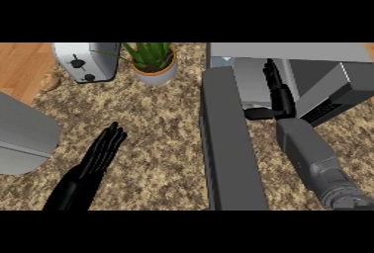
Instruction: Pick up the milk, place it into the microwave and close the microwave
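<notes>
Milk: partly visible in head view, a light-blue and white bit behind the door's top end. Judging by the right hand (276,91) reaching into the microwave (321,84) cavity, the carton is already inside, partly hidden by the door. Right hand fingers look stretched out straight, pointing into the cavity toward the counter's far edge, thumb sticking out sideways toward the door; nothing visibly held.

Microwave sits at the counter's far right corner, door (228,143) swung fully open, running as a long dark-grey slab from the cavity front down toward the near edge, just left of the right forearm.

Left hand (104,148) is at the near-left part of the counter (161,123), open, fingers straight and together, holding nothing, resting, well apart from the door.

Other stuff: toaster (86,60) at far-left edge, potted plant (152,59) just right of it, a grey rounded object (23,133) at the left edge, partly cut off.

Step, as I judge it: placing phase or just at release inside the microwave; door closing not yet done.

Next move likely calls for: pull the right arm back out clear of the cavity without snagging the door, then push the door's outer face round toward the cavity until shut. Left hand is on the outer side of the door, so it looks better placed for the push.
</notes>
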Robot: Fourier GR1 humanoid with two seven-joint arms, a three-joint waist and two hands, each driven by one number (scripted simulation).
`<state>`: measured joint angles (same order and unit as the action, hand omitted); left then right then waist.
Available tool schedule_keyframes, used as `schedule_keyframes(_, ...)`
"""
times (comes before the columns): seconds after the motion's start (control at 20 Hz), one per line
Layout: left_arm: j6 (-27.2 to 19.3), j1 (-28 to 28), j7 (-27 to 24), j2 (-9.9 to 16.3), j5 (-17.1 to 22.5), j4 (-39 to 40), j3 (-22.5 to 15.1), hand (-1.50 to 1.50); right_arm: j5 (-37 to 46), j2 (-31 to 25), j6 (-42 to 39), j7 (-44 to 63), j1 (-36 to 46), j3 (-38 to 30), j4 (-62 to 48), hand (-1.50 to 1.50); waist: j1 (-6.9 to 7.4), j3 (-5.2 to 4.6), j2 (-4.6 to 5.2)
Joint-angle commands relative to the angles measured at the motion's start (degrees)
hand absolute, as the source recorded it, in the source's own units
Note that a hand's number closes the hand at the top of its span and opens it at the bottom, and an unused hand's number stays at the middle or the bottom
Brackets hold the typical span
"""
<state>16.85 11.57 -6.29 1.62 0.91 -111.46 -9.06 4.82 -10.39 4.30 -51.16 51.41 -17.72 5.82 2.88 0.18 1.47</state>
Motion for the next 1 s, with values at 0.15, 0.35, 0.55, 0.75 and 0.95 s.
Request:
schedule_keyframes(0.15, 3.9, -2.9, -1.6, 2.4, -3.7, 7.0, -3.5, 1.5, -0.8, 0.1, -5.2, -3.1, -5.4, -0.1, 2.0, -1.5, -1.96, -0.12, -1.02)
schedule_keyframes(0.35, 0.0, -6.3, -1.1, -1.5, -8.9, 10.1, -9.1, 1.5, 0.3, 1.4, -5.2, -6.3, -9.6, 1.6, 4.3, -1.5, -2.41, -0.13, -1.19)
schedule_keyframes(0.55, -0.2, -11.4, 1.0, -1.5, -5.9, 15.6, -7.0, 1.5, 0.3, 0.3, -10.1, -6.8, -16.7, 3.8, 9.9, -1.5, -3.84, -0.22, -1.72)
schedule_keyframes(0.75, -1.5, -14.8, 0.2, -1.6, -12.8, 19.3, -8.3, 1.5, -0.3, -0.7, -12.5, -6.0, -21.6, 5.3, 17.0, -1.5, -4.67, -0.28, -1.98)
schedule_keyframes(0.95, -1.1, -16.2, -4.3, -1.6, -15.2, 30.0, -13.0, 1.5, -0.9, -2.6, -14.0, -3.4, -25.5, 6.1, 22.7, -1.5, -5.31, -0.34, -1.94)
